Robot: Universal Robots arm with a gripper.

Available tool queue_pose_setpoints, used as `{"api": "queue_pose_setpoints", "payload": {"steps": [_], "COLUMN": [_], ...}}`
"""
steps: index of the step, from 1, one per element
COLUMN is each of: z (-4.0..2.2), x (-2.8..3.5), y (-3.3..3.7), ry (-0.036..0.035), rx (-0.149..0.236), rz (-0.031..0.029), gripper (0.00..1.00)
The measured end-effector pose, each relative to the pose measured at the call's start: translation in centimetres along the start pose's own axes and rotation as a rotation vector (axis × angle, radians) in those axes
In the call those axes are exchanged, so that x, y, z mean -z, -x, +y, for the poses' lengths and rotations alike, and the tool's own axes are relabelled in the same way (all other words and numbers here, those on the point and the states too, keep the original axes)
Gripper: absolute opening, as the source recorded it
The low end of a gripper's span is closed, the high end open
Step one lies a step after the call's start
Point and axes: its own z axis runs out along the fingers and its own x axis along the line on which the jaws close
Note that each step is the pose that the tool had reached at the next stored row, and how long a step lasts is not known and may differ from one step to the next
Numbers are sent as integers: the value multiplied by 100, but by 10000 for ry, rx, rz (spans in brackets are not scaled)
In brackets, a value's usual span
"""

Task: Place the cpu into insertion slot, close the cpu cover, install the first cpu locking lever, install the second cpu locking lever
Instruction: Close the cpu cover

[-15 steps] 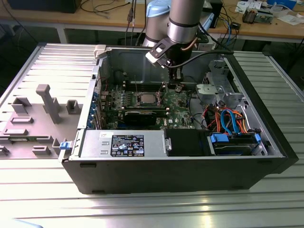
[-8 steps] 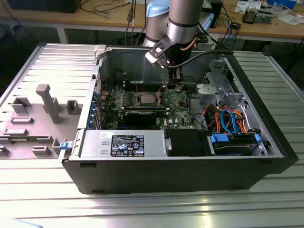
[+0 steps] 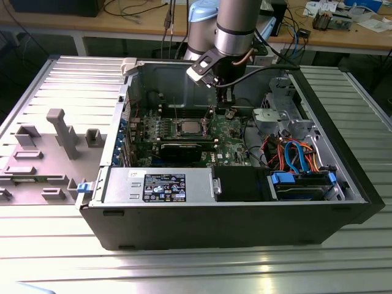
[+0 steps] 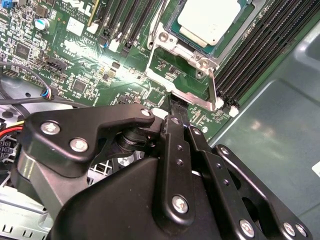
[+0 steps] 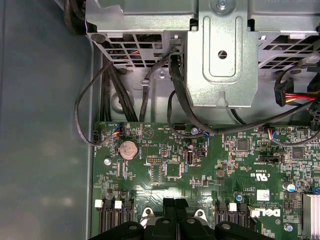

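The cpu (image 4: 209, 20), with its dull silver top, lies in the insertion slot (image 4: 192, 101) on the green board. The cpu cover (image 4: 161, 42) stands open beside it as a silver frame. A thin metal locking lever (image 4: 212, 87) runs along the socket's edge beside the memory slots. My gripper (image 4: 175, 107) hovers just off the socket's corner, close to the lever's end but apart from it. Its black fingers (image 5: 169, 207) are shut together with nothing seen between them. In the exterior view the gripper (image 3: 229, 112) hangs inside the open case, to the right of the cpu (image 3: 190, 127).
Long black memory slots (image 4: 260, 55) flank the socket. A metal drive cage (image 5: 220, 50) and black cables (image 5: 175, 90) stand past the board's edge. A coin battery (image 5: 128, 148) sits on the board. The power supply (image 3: 159, 184) and blue cables (image 3: 294, 153) fill the case's near side.
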Motion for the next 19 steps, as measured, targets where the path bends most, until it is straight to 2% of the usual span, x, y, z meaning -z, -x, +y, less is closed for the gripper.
{"api": "queue_pose_setpoints", "payload": {"steps": [19], "z": [-36], "x": [0], "y": [-1], "ry": [0], "rx": [0], "rz": [0], "gripper": [11]}}
